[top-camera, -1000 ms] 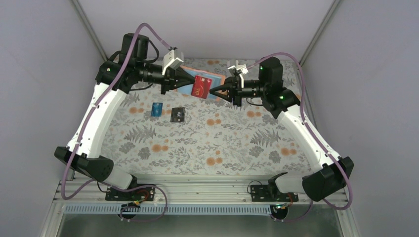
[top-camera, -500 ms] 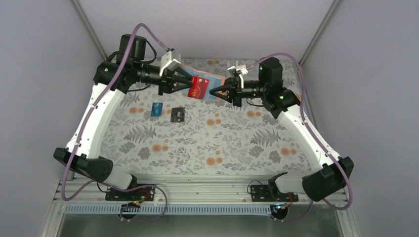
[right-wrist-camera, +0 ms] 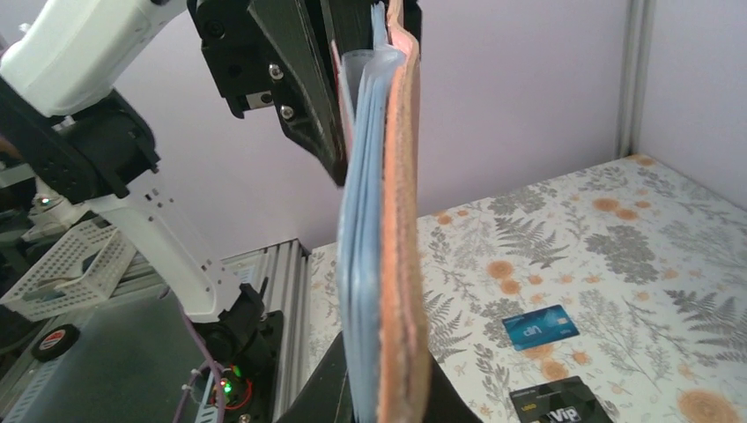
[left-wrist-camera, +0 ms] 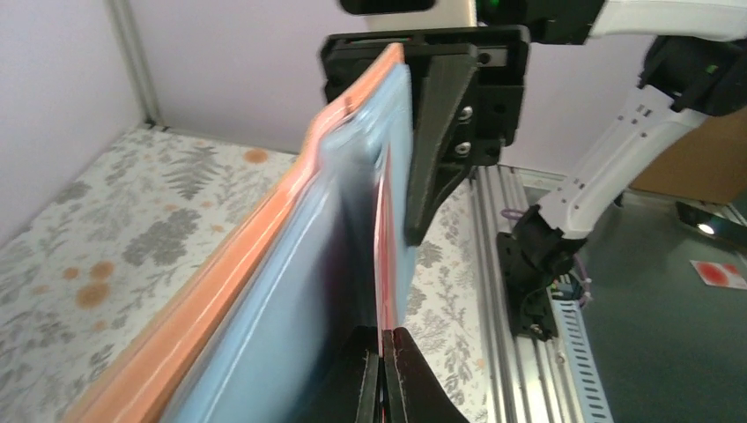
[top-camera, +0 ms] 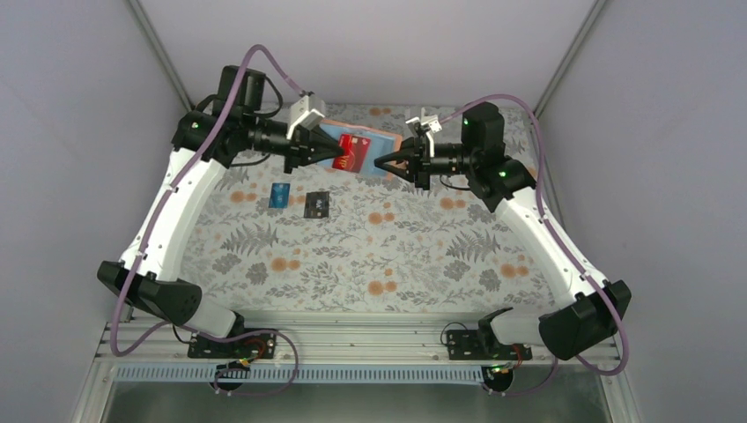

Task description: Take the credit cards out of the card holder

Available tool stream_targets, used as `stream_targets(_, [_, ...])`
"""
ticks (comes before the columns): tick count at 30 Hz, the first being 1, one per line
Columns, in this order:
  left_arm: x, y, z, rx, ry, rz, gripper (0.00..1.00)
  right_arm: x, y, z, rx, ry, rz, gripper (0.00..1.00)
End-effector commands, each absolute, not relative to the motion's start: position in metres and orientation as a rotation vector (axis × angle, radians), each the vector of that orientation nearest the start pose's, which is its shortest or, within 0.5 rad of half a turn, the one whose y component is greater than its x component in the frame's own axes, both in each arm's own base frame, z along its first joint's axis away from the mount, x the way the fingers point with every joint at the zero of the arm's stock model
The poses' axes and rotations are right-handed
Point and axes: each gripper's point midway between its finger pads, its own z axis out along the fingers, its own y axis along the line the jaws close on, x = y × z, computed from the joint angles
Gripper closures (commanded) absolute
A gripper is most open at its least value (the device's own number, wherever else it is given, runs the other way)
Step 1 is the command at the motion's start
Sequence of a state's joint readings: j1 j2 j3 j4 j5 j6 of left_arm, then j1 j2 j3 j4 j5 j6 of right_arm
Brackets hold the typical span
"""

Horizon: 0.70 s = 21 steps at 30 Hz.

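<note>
With the blue card [top-camera: 280, 195] and black card [top-camera: 316, 204] lying out on the table [top-camera: 396, 256] at left, the left gripper [top-camera: 338, 155] is pinching the last, red card [top-camera: 354, 152], seemingly partly inside the card holder [top-camera: 380, 144], which the right gripper [top-camera: 380, 164] is clamping aloft at far centre.

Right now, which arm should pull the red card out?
Left. The left gripper is shut on the edge of the red card. The right gripper is clamped on the card holder, holding it up, so it likely should only brace.
</note>
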<state>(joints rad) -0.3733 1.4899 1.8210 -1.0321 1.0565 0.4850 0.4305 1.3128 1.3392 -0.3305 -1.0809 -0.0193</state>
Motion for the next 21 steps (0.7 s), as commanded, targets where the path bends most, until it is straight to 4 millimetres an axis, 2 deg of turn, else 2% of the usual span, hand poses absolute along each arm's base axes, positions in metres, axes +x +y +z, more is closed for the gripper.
stream_targets(1, [0.275, -0.23, 0.42, 1.219, 1.628, -0.991, 0.98, 0.261, 0.271, 0.4, -1.054, 1.531, 1.203, 0.96])
stream_targets(5, [0.312, -0.184, 0.384, 1.054, 1.822, -0.91, 0.98, 0.294, 0.254, 0.382, -0.902, 1.659, 1.166, 0.96])
stream_targets(8, [0.323, -0.152, 0.346, 0.927, 1.957, -0.941, 0.98, 0.313, 0.243, 0.367, -0.817, 1.742, 1.142, 0.96])
stream_targets(10, [0.324, -0.13, 0.304, 0.82, 2.09, -0.955, 0.98, 0.32, 0.241, 0.357, -0.785, 1.791, 1.123, 0.96])
stream_targets(13, [0.315, -0.1, 0.219, 0.672, 2.38, -0.923, 0.98, 0.319, 0.241, 0.349, -0.787, 1.812, 1.134, 0.96])
stream_targets(15, [0.308, -0.082, 0.181, 0.569, 2.493, -0.945, 0.98, 0.319, 0.241, 0.346, -0.791, 1.816, 1.134, 0.96])
stream_targets(17, [0.313, -0.061, 0.163, 0.48, 2.543, -0.888, 0.98, 0.319, 0.242, 0.346, -0.795, 1.817, 1.139, 0.96])
stream_targets(21, [0.319, -0.042, 0.127, 0.386, 2.642, -0.965, 0.98, 0.319, 0.243, 0.345, -0.799, 1.806, 1.154, 0.96])
